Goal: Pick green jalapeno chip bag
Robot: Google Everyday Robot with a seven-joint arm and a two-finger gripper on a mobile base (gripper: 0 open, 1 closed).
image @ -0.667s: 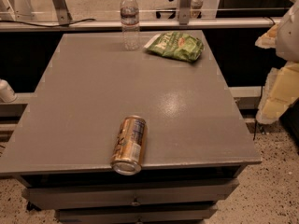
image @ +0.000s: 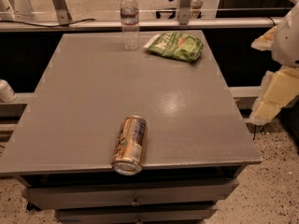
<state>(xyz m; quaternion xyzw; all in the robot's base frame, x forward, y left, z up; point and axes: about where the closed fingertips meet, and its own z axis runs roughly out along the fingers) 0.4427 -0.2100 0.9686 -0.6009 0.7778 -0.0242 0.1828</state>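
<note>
Our hand hangs beside the desk, wide open, and the green jalapeno chip bag lies well to its left and beyond, so we judge the approach pending: next, reach across above the bag.

Viewpoint: high above the near edge of the table, looking down and forward across it.
Range: middling; the whole tabletop fits.
Gripper: the gripper hangs at the right frame edge, with the table to its left.
</note>
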